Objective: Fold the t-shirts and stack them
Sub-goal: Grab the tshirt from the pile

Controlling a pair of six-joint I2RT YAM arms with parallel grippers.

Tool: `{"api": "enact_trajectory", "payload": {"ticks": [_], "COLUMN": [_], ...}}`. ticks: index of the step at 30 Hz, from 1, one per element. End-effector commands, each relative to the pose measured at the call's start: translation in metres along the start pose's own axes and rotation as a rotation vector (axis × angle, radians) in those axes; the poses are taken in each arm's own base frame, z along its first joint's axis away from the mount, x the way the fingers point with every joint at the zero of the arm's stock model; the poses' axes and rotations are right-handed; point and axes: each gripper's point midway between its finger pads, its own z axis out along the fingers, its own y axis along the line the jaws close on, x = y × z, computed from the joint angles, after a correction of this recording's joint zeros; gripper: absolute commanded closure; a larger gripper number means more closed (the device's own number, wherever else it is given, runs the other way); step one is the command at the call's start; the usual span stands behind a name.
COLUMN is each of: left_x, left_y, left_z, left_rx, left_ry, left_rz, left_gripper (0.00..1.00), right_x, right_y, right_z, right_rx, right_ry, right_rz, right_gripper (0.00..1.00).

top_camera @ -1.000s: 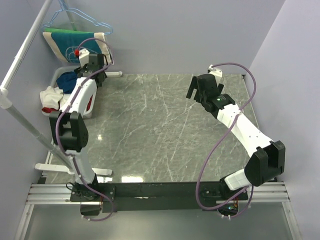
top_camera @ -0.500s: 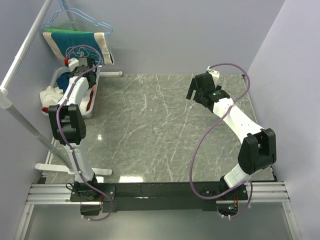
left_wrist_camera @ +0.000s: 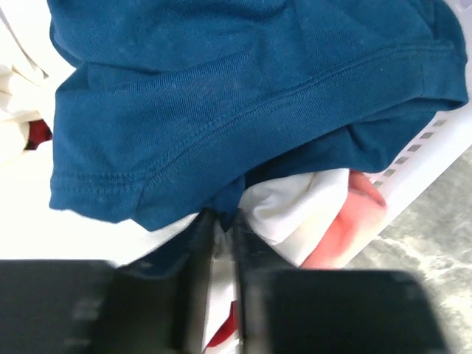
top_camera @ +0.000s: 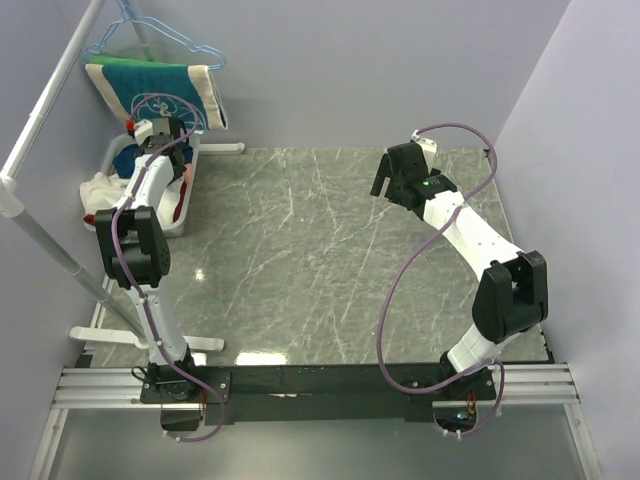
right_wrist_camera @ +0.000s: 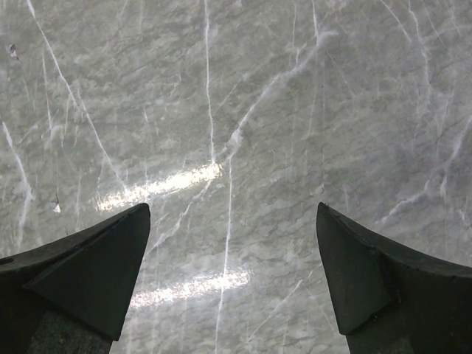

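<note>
T-shirts (left_wrist_camera: pixel 221 96) in basket (left_wrist_camera: pixel 431 144), far left

Grey marble table (top_camera: pixel 300 260). White basket (top_camera: pixel 182 228) at its far left corner, holding a blue tee (top_camera: pixel 127 157) and white-and-red cloth (top_camera: pixel 100 190). Left arm (top_camera: pixel 150 190) extends over the basket. Right arm (top_camera: pixel 465 235) lies across the table's far right. Right gripper (top_camera: pixel 384 178) hangs over bare marble. Teal-and-cream tee (top_camera: pixel 150 88) on a blue hanger (top_camera: pixel 198 48), behind the basket.

Left end effector (left_wrist_camera: pixel 220 217) pinched, right one (right_wrist_camera: pixel 233 208) wide
</note>
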Motion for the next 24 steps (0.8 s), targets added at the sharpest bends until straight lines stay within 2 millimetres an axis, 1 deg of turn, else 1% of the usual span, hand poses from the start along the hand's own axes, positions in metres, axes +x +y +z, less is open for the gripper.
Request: {"api": "enact_trajectory", "payload": {"ticks": [1,2,4,6,7,8,10,11,13,14,16,17,18,19,20,21,22,23,24], "left_x": [-0.003,-0.006,-0.008,-0.018,-0.018,-0.026,-0.027,-0.034,-0.033,-0.042,-0.033,-0.038,-0.035,-0.032,-0.037,-0.035,-0.033,-0.039,-0.042], "left_y": [-0.002,-0.002,-0.002,-0.002,-0.005,-0.005,-0.013,-0.015,-0.021,-0.018,-0.032,-0.032,-0.031,-0.036,-0.036,-0.033,-0.038,-0.033,-0.032], "left_z": [-0.005,-0.009,-0.014,-0.027,-0.032,-0.044,-0.059,-0.073,-0.090,-0.103,-0.124,-0.140,-0.146,-0.157,-0.172,-0.178,-0.190,-0.204,-0.213], "left_rx": [0.028,0.033,0.044,0.069,0.085,0.105,0.137,0.155,0.175,0.186,0.228,0.250,0.252,0.274,0.295,0.293,0.314,0.332,0.342], "left_ry": [0.003,-0.002,-0.003,-0.018,-0.015,-0.033,-0.046,-0.068,-0.085,-0.112,-0.121,-0.143,-0.144,-0.150,-0.169,-0.173,-0.182,-0.203,-0.214], "left_rz": [0.002,-0.003,-0.011,-0.034,-0.042,-0.057,-0.047,-0.050,-0.032,-0.041,-0.012,-0.021,-0.014,-0.008,-0.016,-0.011,-0.010,-0.023,-0.031], "left_gripper": [0.94,0.99,0.99,0.99,0.99,0.99,0.99,0.99,0.99,0.99,0.99,0.99,0.99,0.99,0.99,0.99,0.99,0.99,0.99], "right_x": [-0.019,-0.019,-0.018,-0.016,-0.017,-0.015,-0.014,-0.014,-0.014,-0.013,-0.012,-0.012,-0.011,-0.010,-0.011,-0.012,-0.013,-0.014,-0.017], "right_y": [0.002,0.004,0.006,0.008,0.009,0.010,0.012,0.014,0.015,0.017,0.018,0.018,0.018,0.017,0.017,0.017,0.017,0.016,0.016], "right_z": [-0.005,-0.006,-0.006,-0.006,-0.005,-0.005,-0.005,-0.005,-0.005,-0.005,-0.006,-0.007,-0.008,-0.008,-0.010,-0.011,-0.013,-0.016,-0.018], "right_rx": [-0.005,-0.011,-0.022,-0.029,-0.034,-0.038,-0.047,-0.055,-0.065,-0.070,-0.078,-0.083,-0.084,-0.082,-0.087,-0.089,-0.091,-0.097,-0.100], "right_ry": [-0.037,-0.035,-0.030,-0.024,-0.022,-0.017,-0.011,-0.010,-0.008,-0.006,-0.003,-0.003,-0.002,-0.001,-0.004,-0.006,-0.010,-0.017,-0.025], "right_rz": [0.042,0.043,0.048,0.053,0.058,0.058,0.064,0.066,0.075,0.076,0.080,0.082,0.082,0.081,0.083,0.083,0.084,0.085,0.085], "right_gripper": [0.01,0.01,0.01,0.01,0.02,0.02,0.02,0.03,0.03,0.04,0.04,0.04,0.04,0.04,0.04,0.04,0.04,0.04,0.04]}}
